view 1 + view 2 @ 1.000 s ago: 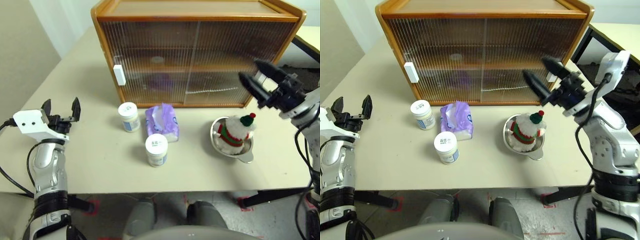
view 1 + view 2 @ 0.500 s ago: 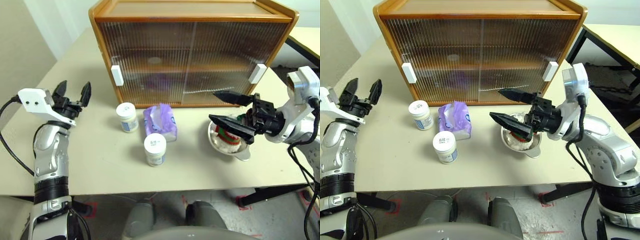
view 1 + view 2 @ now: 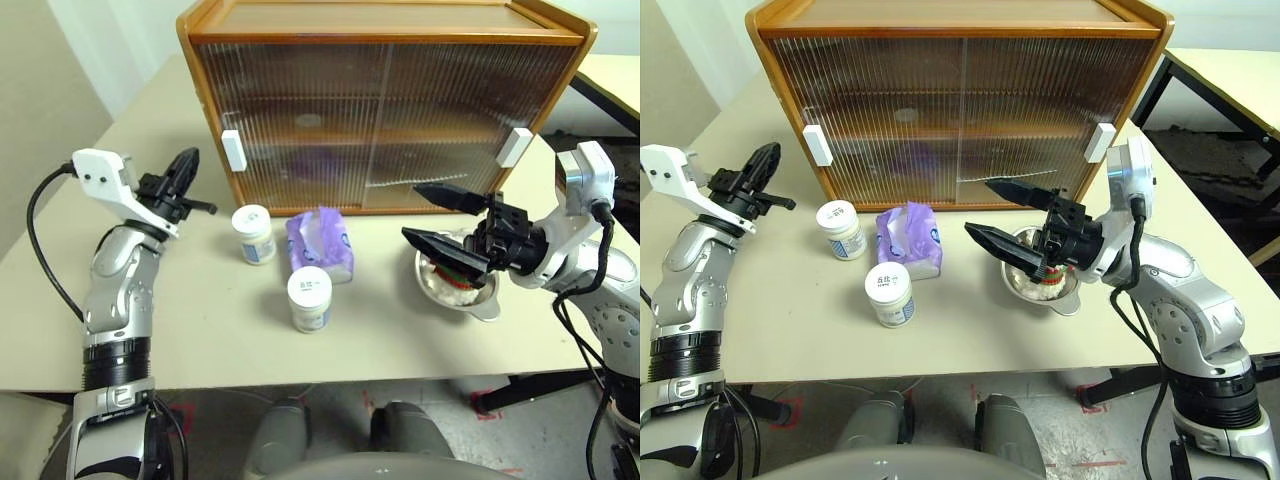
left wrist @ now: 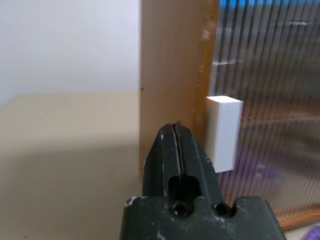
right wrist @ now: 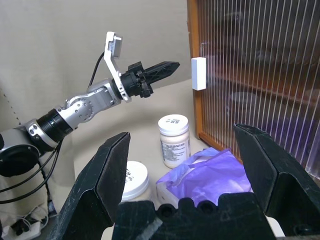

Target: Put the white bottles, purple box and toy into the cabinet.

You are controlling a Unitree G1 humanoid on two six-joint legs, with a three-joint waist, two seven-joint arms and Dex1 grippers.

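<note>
Head stereo pair high above table (image 3: 200, 320); wrist cameras low, facing cabinet (image 3: 380, 110).

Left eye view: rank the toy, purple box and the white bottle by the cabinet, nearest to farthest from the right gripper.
From the right gripper:
1. Toy, in the steel bowl just beneath the fingers.
2. Purple box, mid-table, toward the robot's left.
3. White bottle, farther left again, near the cabinet and its left handle.
</note>
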